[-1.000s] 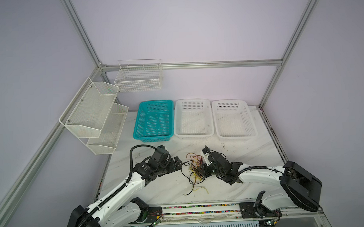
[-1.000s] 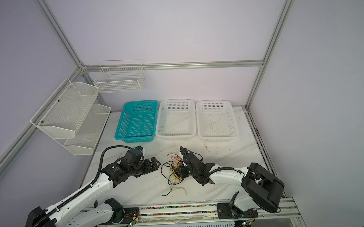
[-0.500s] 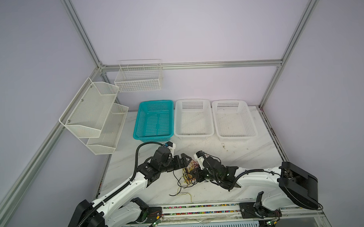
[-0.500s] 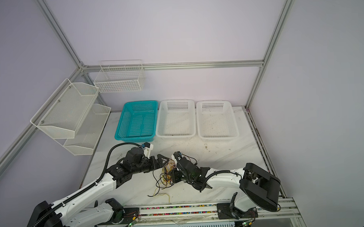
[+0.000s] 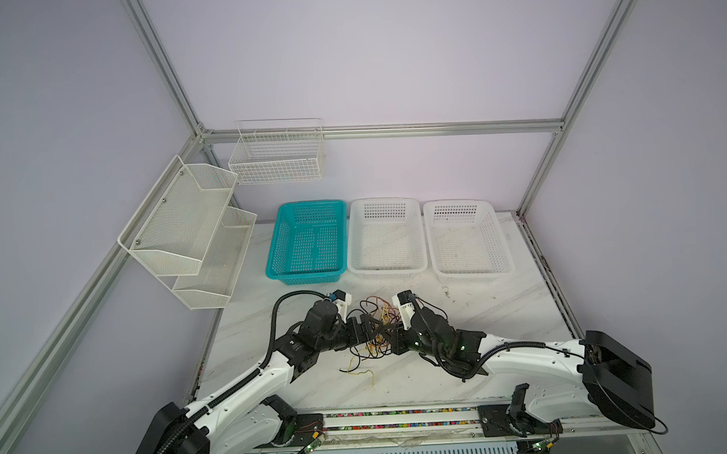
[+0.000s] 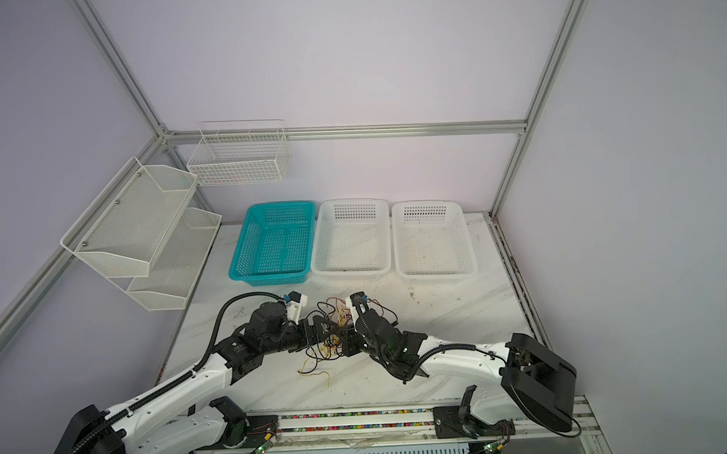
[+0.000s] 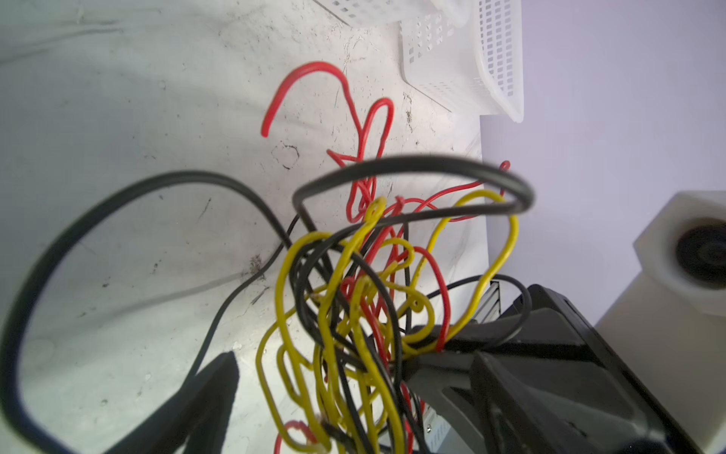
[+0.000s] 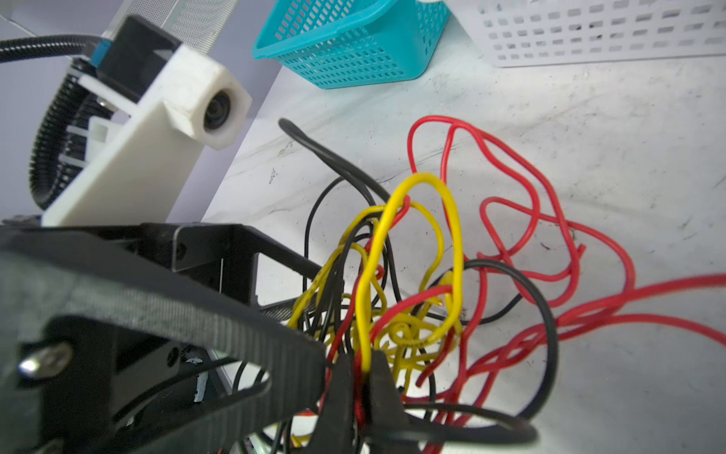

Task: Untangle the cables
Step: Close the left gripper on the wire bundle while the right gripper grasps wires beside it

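- And they meet! A second ago the two arms stood on either side of the heap. Now both claws are buried in it, nose to nose, and the heap has slid a little toward the left arm.
- The right claw (image 8: 363, 375) has snapped together: it pinches a yellow strand and a red one at its very tip.
- The left claw (image 5: 370, 326) stands spread, with a clump of strands running between its jaws and nothing gripped that I can see (a bite looks likely, but that's my guess).
- What it means: one anchor is set and the second is lining up. The real pulling apart hasn't begun, and the knot is still whole.
- The thin, floppy black, yellow and red cables (image 7: 353, 298) sit mid-way across the white marbled counter (image 5: 502, 314), toward its front, well short of the teal perforated plastic basket (image 5: 306, 242).
- Yellow is the trouble, coiled tight at the core with black threaded through it.
- Red sprawls out in loose, easy loops across the counter.
- One black loop arches high over the bundle, and a yellow end trails toward the front edge.
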